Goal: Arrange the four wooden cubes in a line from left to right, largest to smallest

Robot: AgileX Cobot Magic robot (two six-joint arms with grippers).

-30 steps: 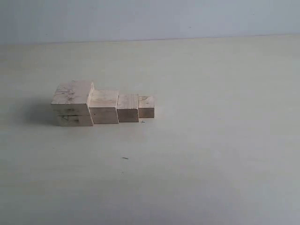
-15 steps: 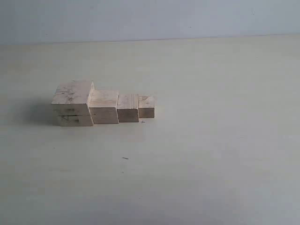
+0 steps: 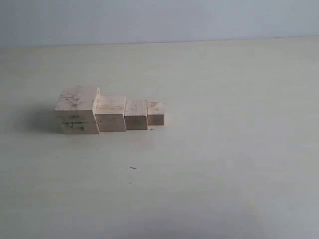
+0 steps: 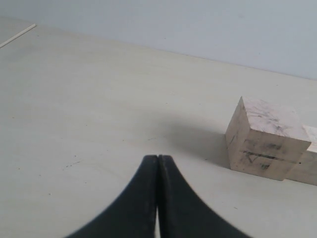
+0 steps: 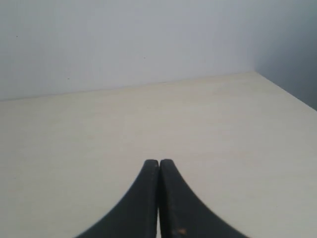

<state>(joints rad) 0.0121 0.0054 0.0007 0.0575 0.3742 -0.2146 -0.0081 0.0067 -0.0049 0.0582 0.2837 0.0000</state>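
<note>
Four pale wooden cubes stand touching in a row on the table in the exterior view. From left to right they are the largest cube (image 3: 77, 109) with a seam and dark speckles, a second cube (image 3: 110, 113), a third cube (image 3: 136, 114) and the smallest cube (image 3: 156, 113). The left wrist view shows the largest cube (image 4: 265, 139) and an edge of the second cube (image 4: 307, 166) beyond it. My left gripper (image 4: 158, 158) is shut and empty, well short of that cube. My right gripper (image 5: 159, 161) is shut and empty over bare table. Neither arm shows in the exterior view.
The pale table (image 3: 224, 149) ends at a grey-blue wall (image 3: 159, 20) behind the cubes. A small dark speck (image 3: 133, 168) lies in front of the row. In the right wrist view the table's side edge (image 5: 287, 91) runs along one side.
</note>
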